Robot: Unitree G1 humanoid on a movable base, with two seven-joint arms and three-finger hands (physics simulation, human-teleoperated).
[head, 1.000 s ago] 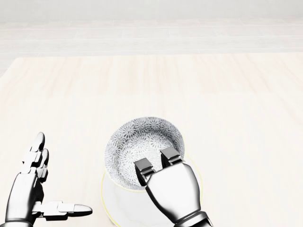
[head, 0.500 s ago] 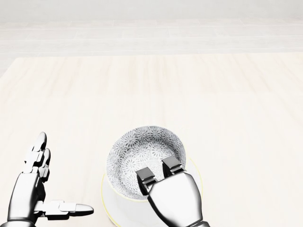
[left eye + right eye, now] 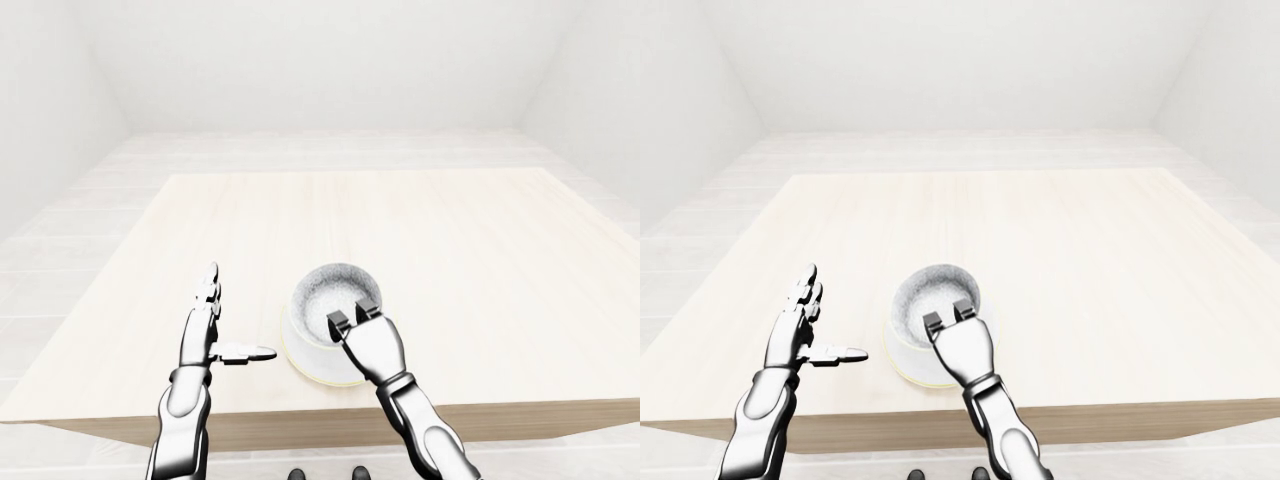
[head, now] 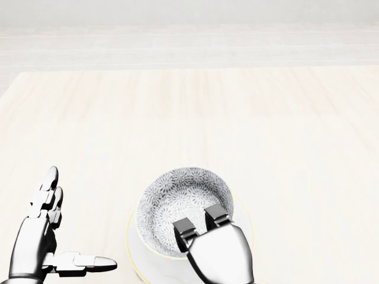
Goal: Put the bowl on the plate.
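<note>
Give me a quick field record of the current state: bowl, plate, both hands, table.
bowl: patterned bowl sits over the plate, near the head view's bottom edge
plate: white plate with a yellowish rim, mostly covered by the bowl
right hand: right hand has fingers hooked over the bowl's near rim, gripping it
left hand: left hand open, fingers spread, apart from the plate on the view's left
table: light wooden table
release: not yet done
</note>
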